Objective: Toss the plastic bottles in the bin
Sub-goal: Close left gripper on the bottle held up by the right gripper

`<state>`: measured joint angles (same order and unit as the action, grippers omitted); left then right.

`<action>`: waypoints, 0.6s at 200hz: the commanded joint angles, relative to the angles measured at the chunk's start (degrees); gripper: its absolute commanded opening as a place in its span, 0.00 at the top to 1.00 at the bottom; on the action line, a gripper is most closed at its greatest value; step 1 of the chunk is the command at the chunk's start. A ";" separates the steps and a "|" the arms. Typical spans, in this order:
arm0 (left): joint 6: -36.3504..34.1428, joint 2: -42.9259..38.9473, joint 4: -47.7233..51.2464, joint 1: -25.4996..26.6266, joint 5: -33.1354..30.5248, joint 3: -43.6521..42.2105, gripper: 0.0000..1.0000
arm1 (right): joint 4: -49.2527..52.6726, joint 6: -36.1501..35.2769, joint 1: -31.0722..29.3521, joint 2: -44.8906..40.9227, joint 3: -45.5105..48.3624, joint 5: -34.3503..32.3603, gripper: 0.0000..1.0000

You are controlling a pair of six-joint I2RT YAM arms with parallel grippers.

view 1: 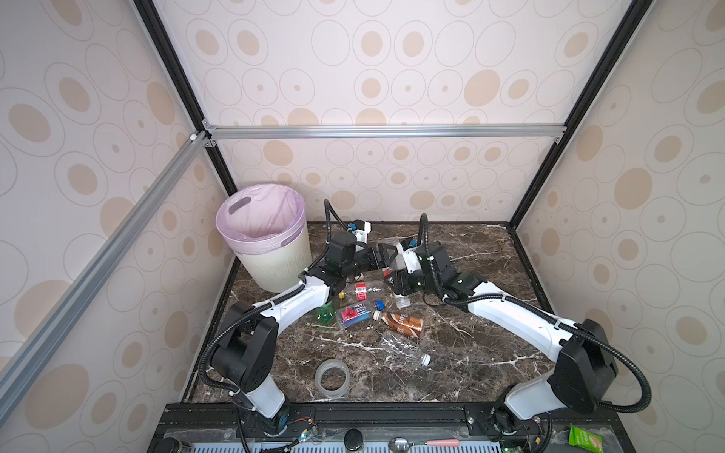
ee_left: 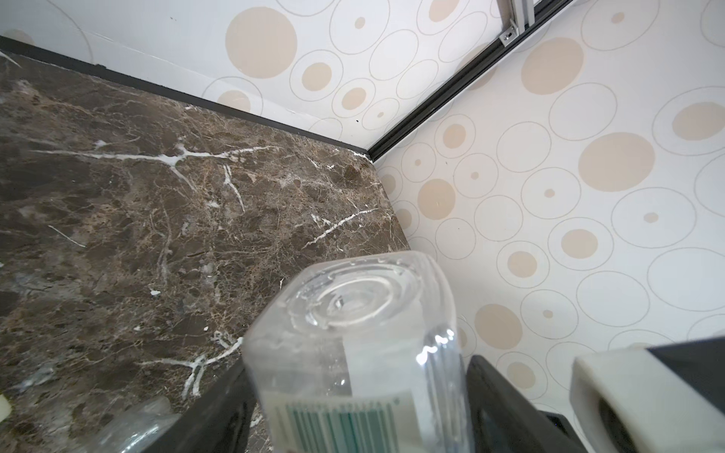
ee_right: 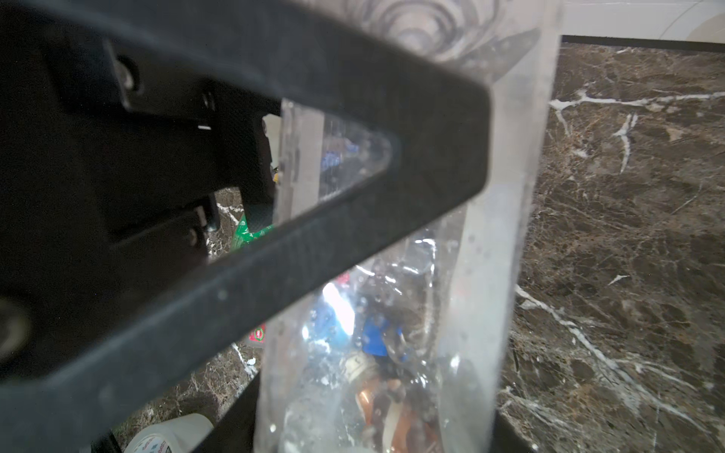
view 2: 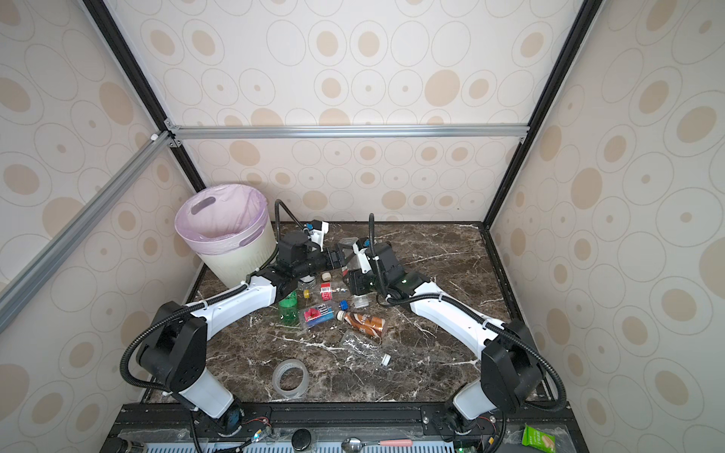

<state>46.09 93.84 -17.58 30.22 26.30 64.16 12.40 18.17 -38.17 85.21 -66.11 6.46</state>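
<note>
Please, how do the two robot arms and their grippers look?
The left arm and right arm have white links, black joint housings and black corrugated cables fastened with white ties. The left gripper and right gripper have black fingers, the left's an open triangular frame. No markings are readable.

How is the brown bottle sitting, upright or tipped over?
Tipped over: in both top views the brown bottle lies flat on its side on the marble table, untouched by either hand.

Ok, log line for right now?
right claw: grips clear bottle | left claw: around same bottle, grip unclear | other bottles: loose on table | bin: back left, upright
</note>
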 commanded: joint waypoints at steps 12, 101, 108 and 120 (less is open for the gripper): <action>0.76 0.21 -1.09 0.54 0.07 1.41 0.30 | -2.12 -0.24 -0.72 -1.20 -1.83 0.05 0.47; -1.82 -0.50 2.97 0.54 -1.72 2.99 0.54 | -1.32 -2.29 -0.76 -3.07 -0.90 -2.47 0.21; -2.39 -0.59 3.92 0.54 -2.27 3.53 0.53 | -1.05 -2.45 -0.75 -3.35 -0.88 -2.67 0.20; -3.14 -0.68 5.07 0.38 -3.10 4.36 0.53 | -0.58 -2.84 -0.71 -4.03 -0.76 -2.99 0.19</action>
<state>46.17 93.84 -15.73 30.44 25.21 64.55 11.94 16.95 -38.37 84.03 -66.22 4.49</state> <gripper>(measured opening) 0.507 0.802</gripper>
